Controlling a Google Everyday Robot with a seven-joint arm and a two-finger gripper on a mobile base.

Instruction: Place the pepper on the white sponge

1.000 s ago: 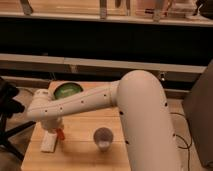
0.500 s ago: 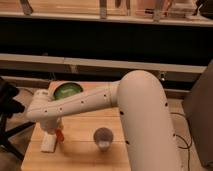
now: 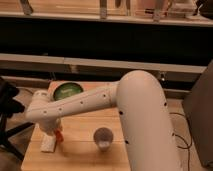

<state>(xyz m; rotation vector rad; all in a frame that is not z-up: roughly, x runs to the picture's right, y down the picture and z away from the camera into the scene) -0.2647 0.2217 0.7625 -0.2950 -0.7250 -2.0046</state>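
- Camera view: the pepper [image 3: 58, 134] shows as a small red-orange sliver at the front-left of the table [image 3: 80, 156], directly below the wrist end of the arm [image 3: 100, 104].
- It sits at the upper right edge of the white sponge [image 3: 47, 144]. It is possibly touching the pad, but I cannot tell whether it rests on it or hangs just above.
- The white sponge lies flat near the table's left front corner, partly covered by the wrist.
- The gripper [image 3: 53, 132] points down over the sponge, right at the pepper. It is shut, but whether it holds the pepper or is empty cannot be told, because the wrist housing hides it.
- Change check against the two earlier frames: the pepper, sponge and arm pose all appear to be in the same places, with no lift, drop or retreat visible. The arm stays parked over the pad.
- Reading: the carry looks finished and the task is at the placing step. The pause suggests lowering or letting go is under way rather than further travel.
- Risk: the pepper is at the pad's edge, not its middle, so on release it could roll off onto the wood.
- Further out, a grey cup [image 3: 102, 138] stands well apart to the right of the sponge.
- A green bowl [image 3: 68, 90] sits at the back of the table, behind the arm.
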